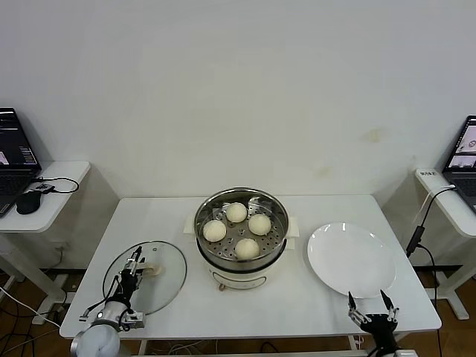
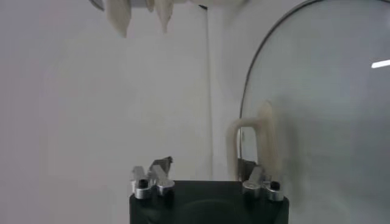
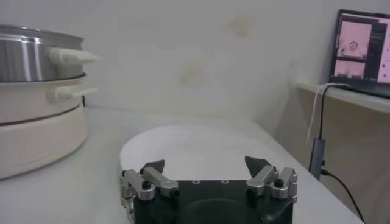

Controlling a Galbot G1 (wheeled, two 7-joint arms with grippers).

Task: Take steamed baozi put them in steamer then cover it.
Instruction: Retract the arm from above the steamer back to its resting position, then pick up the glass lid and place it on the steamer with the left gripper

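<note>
Since all four buns [image 1: 237, 230] already sit on the perforated tray inside the steamer [image 1: 241, 262], the loading part looks finished and only the covering is left. Steamer stands mid-table on its cream base, open on top.

Glass lid [image 1: 165, 286] lies flat on the table to the steamer's left, handle [image 1: 152, 271] up, near the front left corner. Probably parked there so it stayed out of the way while buns went in, yet within easy reach of the left arm.

Left gripper [image 1: 133, 268] is over the lid, at the handle. Left wrist view shows the cream handle [image 2: 251, 143] standing just beyond the fingertips, one finger [image 2: 259, 180] close against its foot, the other [image 2: 152, 178] above the handle with bare wall behind. Jaws stand partly apart around the handle; I cannot tell whether they have bitten on it yet. Lid shows no sign of lifting, rim [image 2: 259, 67] appears flat on the table.

Right gripper [image 1: 373, 306] waits at the front right edge of the table, just beside the empty white plate [image 1: 351, 260], fingers spread wide, holding nothing. Right wrist view confirms it: both fingers apart, plate [image 3: 195, 143] ahead, steamer off to one side.

Judgement: current step is taking hold of the lid handle. Narrow bar handle on heavy glass; a grip off centre could let the lid tilt or swing on the carry.
</note>
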